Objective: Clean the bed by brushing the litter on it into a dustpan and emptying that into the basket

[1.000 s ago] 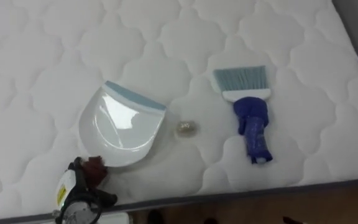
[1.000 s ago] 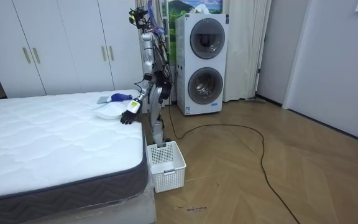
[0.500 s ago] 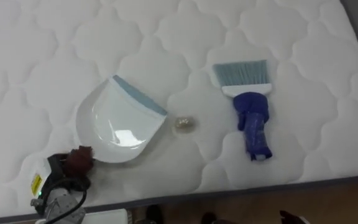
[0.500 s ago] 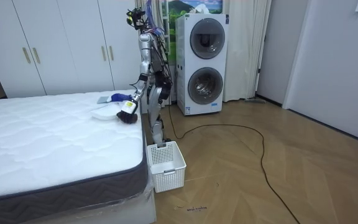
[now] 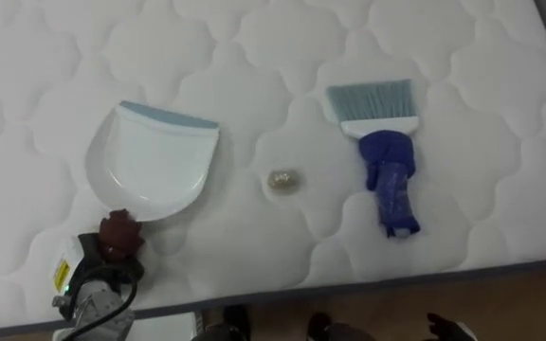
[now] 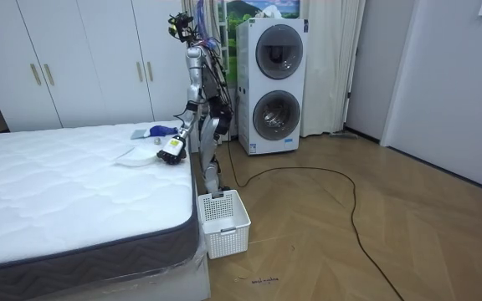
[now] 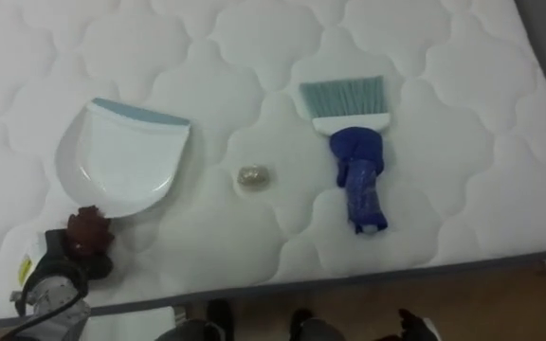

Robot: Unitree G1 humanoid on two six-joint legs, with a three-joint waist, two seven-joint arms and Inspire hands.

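- Bed [image 5: 254, 57]: bare white quilted mattress. All the task items sit near the edge closest to the robot.
- Dustpan [image 5: 154, 161]: white with a pale blue lip, lying flat on the mattress at the view's left. The lip faces away from the robot and the dark red handle end faces the bed edge.
- Left hand [image 5: 98, 275]: comes in at the lower left, right at the mattress edge. Its fingers are curled round the dustpan's dark red handle end, gripping it.
- Debris [image 5: 282, 181]: a small crumpled beige-grey ball on the mattress between dustpan and brush, touching neither.
- Brush [image 5: 384, 156]: lies flat to the right, well apart from the dustpan. Its pale blue bristles point away from the robot, and a white collar joins them to a blue handle pointing to the bed edge. Nothing is touching it.
- Room view: the robot stands upright at the bed's long side near its far corner, left arm reaching down to the mattress.
- A stacked washer and dryer [image 6: 272, 88] stands behind the robot.
- A white basket [image 6: 223, 221] sits on the floor by the bed's near corner.
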